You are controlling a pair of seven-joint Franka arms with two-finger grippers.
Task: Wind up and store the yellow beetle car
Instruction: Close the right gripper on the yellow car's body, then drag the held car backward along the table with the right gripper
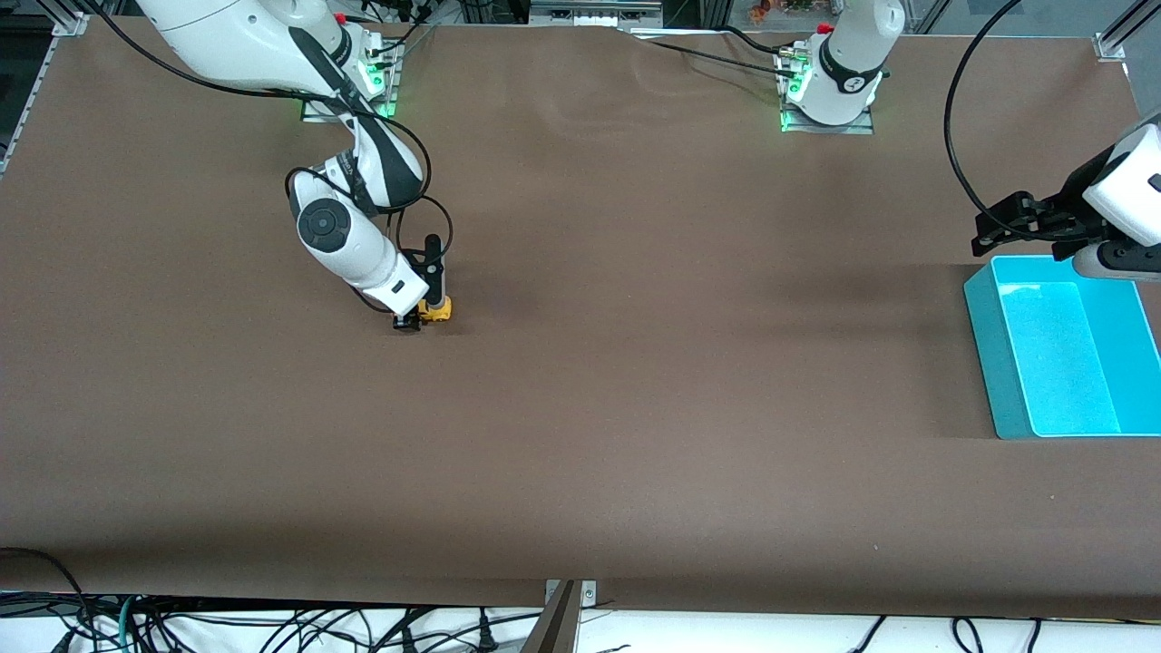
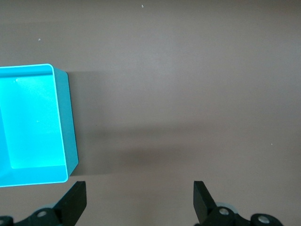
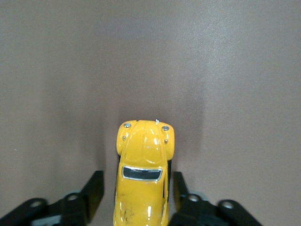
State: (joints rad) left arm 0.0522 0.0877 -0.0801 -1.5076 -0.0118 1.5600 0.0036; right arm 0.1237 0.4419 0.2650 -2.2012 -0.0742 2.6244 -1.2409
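Right wrist view, lower centre: my right gripper (image 3: pixel 143 200) straddles the small glossy yellow beetle car (image 3: pixel 144 172), fingers not visibly clamped. Grasping step; next, squeeze firmly and roll it backward. Left gripper (image 2: pixel 139 200) waits agape by the turquoise plastic bin (image 2: pixel 66 123).

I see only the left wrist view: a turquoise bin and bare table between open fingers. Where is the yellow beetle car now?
Observer: The yellow beetle car stands on the table toward the right arm's end, far from the turquoise bin.
Operator: Is the right gripper at it?
Observer: Yes, the right gripper is down at the table, one finger on each side of the car.
Operator: Is the car gripped?
Observer: Not clearly; a gap shows between the car and one finger.
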